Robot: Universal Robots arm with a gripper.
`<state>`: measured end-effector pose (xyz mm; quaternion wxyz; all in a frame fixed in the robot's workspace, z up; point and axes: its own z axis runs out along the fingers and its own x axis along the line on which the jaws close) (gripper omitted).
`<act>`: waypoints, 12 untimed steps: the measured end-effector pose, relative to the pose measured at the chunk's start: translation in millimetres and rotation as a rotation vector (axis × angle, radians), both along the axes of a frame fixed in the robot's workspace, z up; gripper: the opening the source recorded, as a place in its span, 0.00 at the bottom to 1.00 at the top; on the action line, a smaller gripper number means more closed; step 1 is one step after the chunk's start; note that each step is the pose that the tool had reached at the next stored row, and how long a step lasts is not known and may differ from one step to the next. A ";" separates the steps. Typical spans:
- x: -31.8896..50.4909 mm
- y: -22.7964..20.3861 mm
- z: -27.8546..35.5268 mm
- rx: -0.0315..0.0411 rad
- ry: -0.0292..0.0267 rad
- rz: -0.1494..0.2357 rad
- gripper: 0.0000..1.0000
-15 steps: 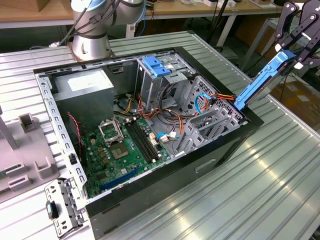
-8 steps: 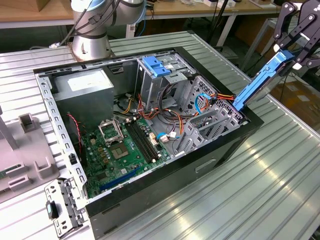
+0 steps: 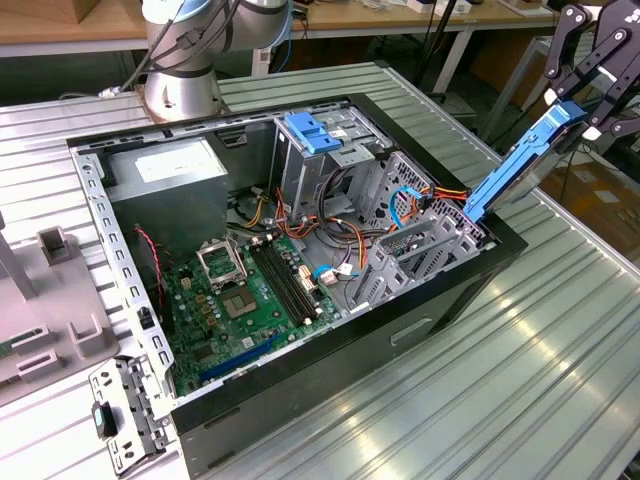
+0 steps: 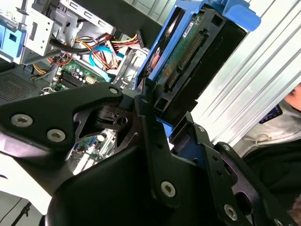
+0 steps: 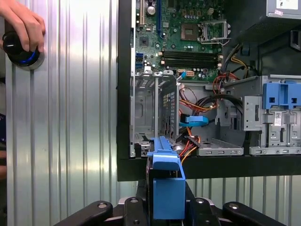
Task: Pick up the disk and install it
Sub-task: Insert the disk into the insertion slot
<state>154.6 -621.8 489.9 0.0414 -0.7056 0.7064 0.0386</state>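
Shiny grey metal with long ridges makes the table (image 3: 560, 380). A black computer box (image 3: 330, 385) lies on it with its side off, so its inside faces up. A wide stretch of ridged table runs along the box on the exterior view's right.

Inside the box lie a flat green board (image 3: 250, 295), a big grey power box (image 3: 170, 180) and a thin metal cage (image 3: 420, 250) full of holes. A second cage has a blue plastic handle (image 3: 313, 132) on top. Red, yellow and blue wires (image 3: 440, 190) curl between the cages.

The black gripper (image 3: 578, 112) hangs past the box's edge on the exterior view's right. Its fingers (image 4: 141, 122) pinch the disk (image 3: 515, 165) from both sides at its top end. The disk is flat and thin, with blue plastic rails, and it tilts down toward the box. Its low end reaches over the black rim, right by the cage with holes. I cannot tell if it touches the metal. In the first wrist view the disk (image 5: 168, 188) points at an open slot (image 5: 146, 113) in that cage.

A hand (image 5: 23, 23) rests on a round black knob (image 5: 19, 52) on the table, well apart from the box.
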 end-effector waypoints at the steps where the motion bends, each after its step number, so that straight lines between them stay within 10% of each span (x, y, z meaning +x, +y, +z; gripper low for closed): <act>1: -0.9 0.0 0.0 0.0000 0.0000 0.000 0.37; 12: -16.1 -0.1 -0.3 0.0000 0.0000 0.000 0.37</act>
